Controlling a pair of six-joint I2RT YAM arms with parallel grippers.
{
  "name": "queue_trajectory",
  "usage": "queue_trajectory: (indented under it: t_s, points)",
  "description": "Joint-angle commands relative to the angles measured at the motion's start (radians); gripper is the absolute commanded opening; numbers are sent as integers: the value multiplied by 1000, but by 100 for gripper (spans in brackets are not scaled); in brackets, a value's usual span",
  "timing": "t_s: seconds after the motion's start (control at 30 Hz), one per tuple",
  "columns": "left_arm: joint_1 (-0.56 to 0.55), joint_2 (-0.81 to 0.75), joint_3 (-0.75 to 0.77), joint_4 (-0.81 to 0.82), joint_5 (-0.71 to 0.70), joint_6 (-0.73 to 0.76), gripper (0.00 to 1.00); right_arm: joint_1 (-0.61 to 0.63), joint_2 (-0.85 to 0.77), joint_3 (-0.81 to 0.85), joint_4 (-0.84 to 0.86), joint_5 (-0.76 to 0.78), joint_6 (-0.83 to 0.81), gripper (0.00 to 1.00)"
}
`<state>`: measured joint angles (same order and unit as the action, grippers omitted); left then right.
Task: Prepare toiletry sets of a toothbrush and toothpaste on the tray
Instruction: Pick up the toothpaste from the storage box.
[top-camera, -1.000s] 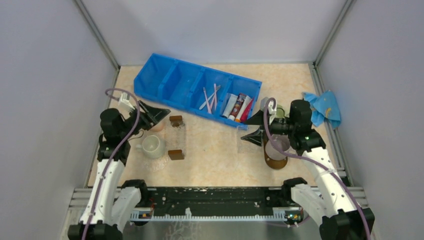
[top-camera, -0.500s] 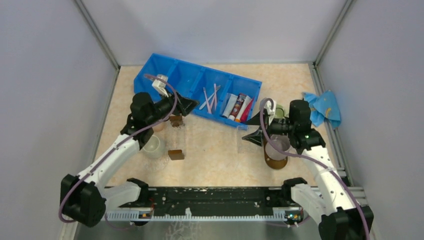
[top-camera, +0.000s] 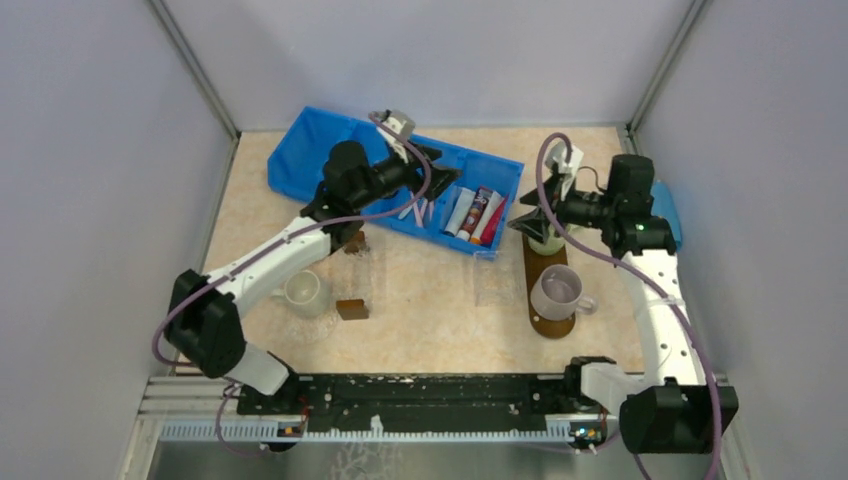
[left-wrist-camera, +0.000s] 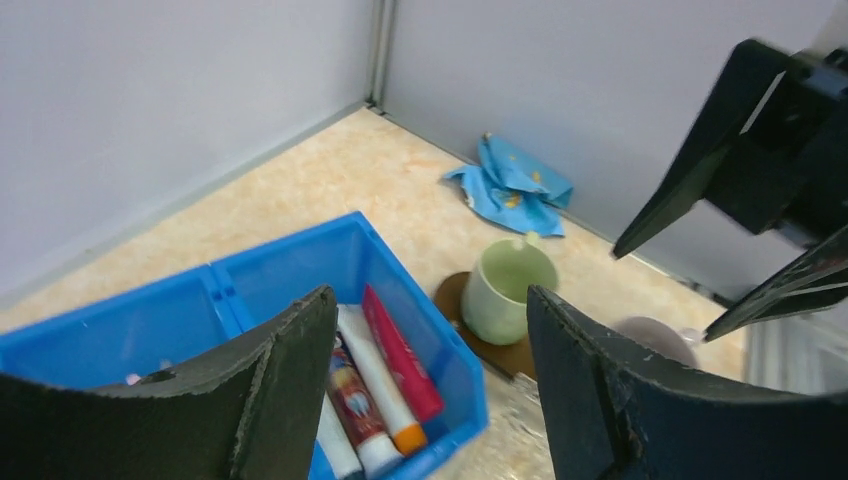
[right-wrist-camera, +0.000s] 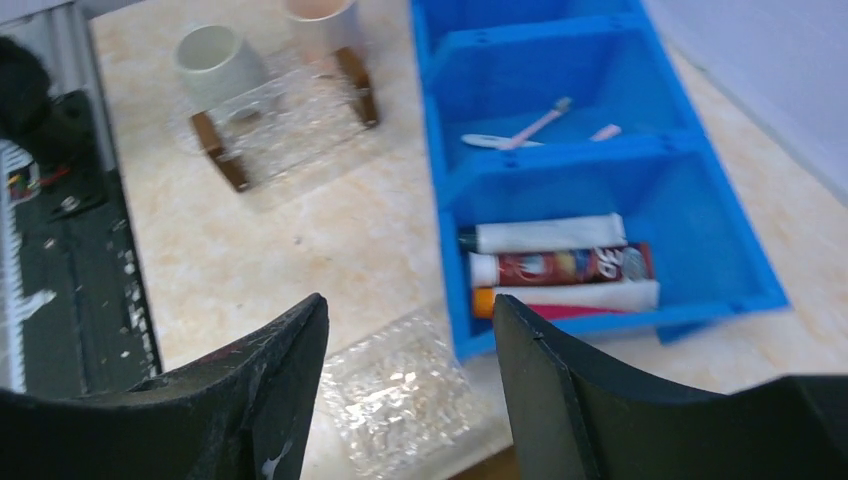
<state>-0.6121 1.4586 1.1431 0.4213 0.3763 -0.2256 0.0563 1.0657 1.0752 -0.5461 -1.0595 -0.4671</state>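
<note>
No set on tray (top-camera: 546, 264) yet, seemingly. Toothbrushes (right-wrist-camera: 520, 132), toothpaste tubes (right-wrist-camera: 560, 266) lie in blue bin (top-camera: 300, 168). Left pincer (left-wrist-camera: 430, 300), right pincer (right-wrist-camera: 410, 305) spread, empty.

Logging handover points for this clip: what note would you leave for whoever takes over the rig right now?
Left gripper: open, empty, over the blue bin.
Right gripper: open, empty, near the far end of the tray.
Toothbrushes lie in one bin compartment, toothpaste tubes in the end compartment beside it.
The tray carries a green mug and a pale mug, with no toiletries visible on it.
Done: no set placed.
Left: move a toothbrush and a tube to the tray, then repeat.
</note>
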Motion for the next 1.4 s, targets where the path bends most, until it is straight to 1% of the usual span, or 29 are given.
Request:
queue_trajectory:
  t_s: [0.0,0.17,0.27,0.33,0.4,0.43,0.5,0.57,0.6,0.73,0.9,1.0,1.23,1.37]
  points:
    - [-26,137,191,-65,-106,181,74,-133,38,80,-20,20,50,61]
    - [-79,308,503,-299,-101,371,74,-185,124,210,-51,53,63,56]
    - [-99,370,534,-365,-108,447,74,-191,150,200,-45,73,52,56]
    - [-112,408,565,-415,-157,481,73,-211,150,144,0,65,70,56]
    - [-118,449,600,-467,-213,479,70,-242,155,102,40,44,90,56]
    - [-118,470,619,-478,-245,458,66,-255,160,90,54,37,98,56]
    - [-119,523,670,-510,-299,415,53,-267,168,69,70,34,102,56]
    - [-123,584,735,-566,-319,391,46,-270,171,56,77,45,96,56]
    - [-126,612,765,-592,-328,389,44,-272,171,50,82,50,95,56]
    - [-136,722,872,-688,-378,395,44,-283,169,31,94,64,93,56]
    - [-138,820,982,-776,-376,382,43,-286,178,19,105,62,96,56]
    - [-139,866,1040,-835,-379,366,40,-287,177,19,105,68,94,56]
    - [-144,946,1139,-932,-402,325,39,-296,175,14,110,69,95,56]
    - [-146,978,1167,-970,-399,314,41,-298,175,11,113,68,96,56]
